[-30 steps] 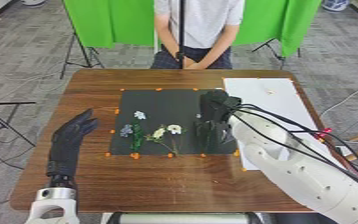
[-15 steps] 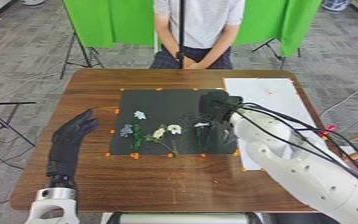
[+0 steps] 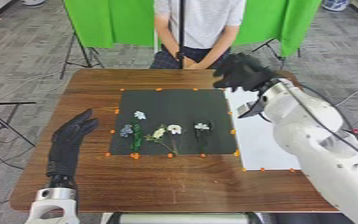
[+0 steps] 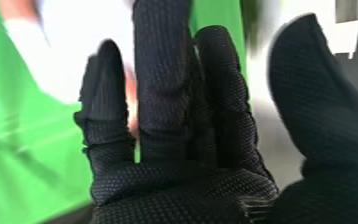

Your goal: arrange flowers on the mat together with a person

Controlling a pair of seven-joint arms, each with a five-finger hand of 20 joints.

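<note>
five flowers (image 3: 175, 129), as far as i can count, lie on the dark mat (image 3: 171, 102): four are gathered from its left side to its middle, and the right-hand white flower (image 3: 201, 126) sits a little apart, its stem pointing toward the near edge. orange tabs (image 3: 135, 156) dot the mat's border on the brown desk (image 3: 184, 185), with a white sheet (image 3: 269, 150) just beside it. over the far end of that sheet i have the right hand (image 3: 244, 72), fingers long and straight, thumb well apart from them, nothing held. the left hand (image 3: 67, 137) is left of the mat, fingers loosely extended, also without a flower. i judge this a gap between placements, with the arrangement well along. to do it well, i'd keep the right hand high over the blooms, since a dragging fingertip or sleeve of cable could knock a head askew. if another stem is due, i'd pinch it low, lay it down roughly in line with its neighbours, and part thumb and fingers fully before lifting straight up. the arm covers some of the sheet, so i can't tell what lies beneath.
</note>
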